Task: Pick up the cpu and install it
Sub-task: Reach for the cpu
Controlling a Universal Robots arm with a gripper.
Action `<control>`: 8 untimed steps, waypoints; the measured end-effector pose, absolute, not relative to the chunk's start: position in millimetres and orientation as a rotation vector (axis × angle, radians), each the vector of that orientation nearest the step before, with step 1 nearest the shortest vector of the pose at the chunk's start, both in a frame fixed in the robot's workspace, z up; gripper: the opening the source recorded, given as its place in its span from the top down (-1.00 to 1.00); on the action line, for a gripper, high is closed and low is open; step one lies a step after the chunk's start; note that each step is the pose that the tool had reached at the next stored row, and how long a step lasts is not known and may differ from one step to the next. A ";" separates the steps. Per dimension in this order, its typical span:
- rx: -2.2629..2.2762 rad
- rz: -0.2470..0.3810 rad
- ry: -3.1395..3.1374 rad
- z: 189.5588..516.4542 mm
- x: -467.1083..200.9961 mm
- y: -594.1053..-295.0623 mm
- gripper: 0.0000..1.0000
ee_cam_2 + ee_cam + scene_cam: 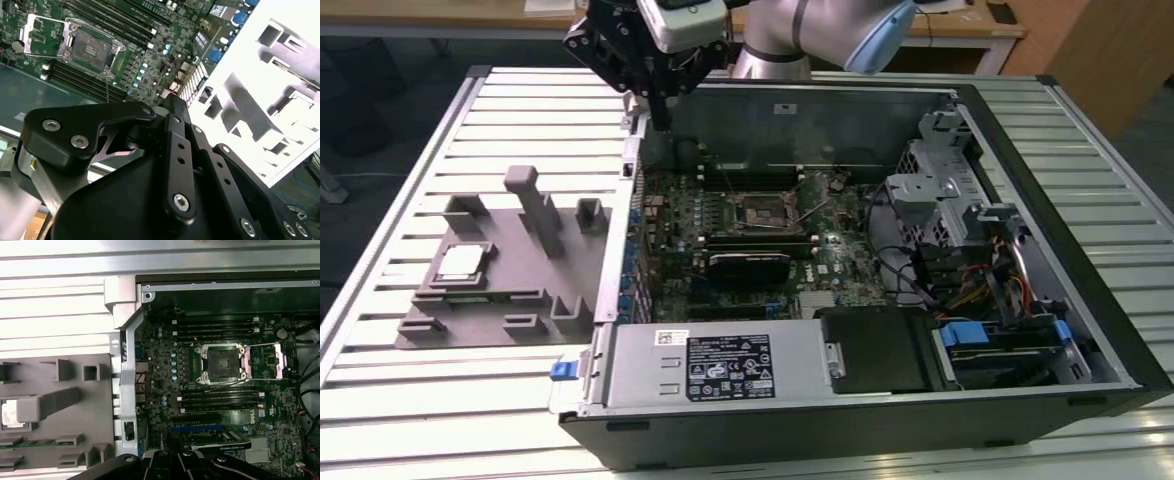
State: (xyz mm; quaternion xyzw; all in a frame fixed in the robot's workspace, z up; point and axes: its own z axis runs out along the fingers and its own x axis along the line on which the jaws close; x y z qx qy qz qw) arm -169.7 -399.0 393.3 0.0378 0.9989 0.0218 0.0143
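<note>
The cpu (460, 263), a small pale square chip, lies flat in a recess of the grey fixture block (494, 300) at the exterior view's left, outside the case. In the first wrist view a grey post partly covers the cpu (8, 415). The black socket (761, 210) on the motherboard stands open with nothing in it, its metal frame swung back, and it shows again in both wrist views (222, 362) (92, 50). My gripper (662, 122) hangs high over the case's far corner, well apart from chip and socket. Its fingers (170, 102) look closed together, holding nothing.
The open computer case (1067, 400) holds the motherboard, memory slots beside the socket, a power supply (720, 365) at the front, and drive bays with cables (974, 270) at the exterior view's right. A tall grey post rises from the fixture near the chip. Everything rests on a slatted metal table (400, 400).
</note>
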 end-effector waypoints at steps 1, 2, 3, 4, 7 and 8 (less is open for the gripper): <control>0.118 0.068 3.110 393.3 -170.6 -398.9 0.79; 0.118 0.068 3.110 393.3 -171.6 -398.9 0.79; 0.118 0.068 3.110 393.3 -172.6 -398.9 0.79; 0.118 0.068 3.110 393.3 -173.7 -398.9 0.79; 0.118 0.068 3.110 393.3 -177.2 -398.9 0.79; 0.118 0.068 3.110 393.3 -178.4 -398.9 0.79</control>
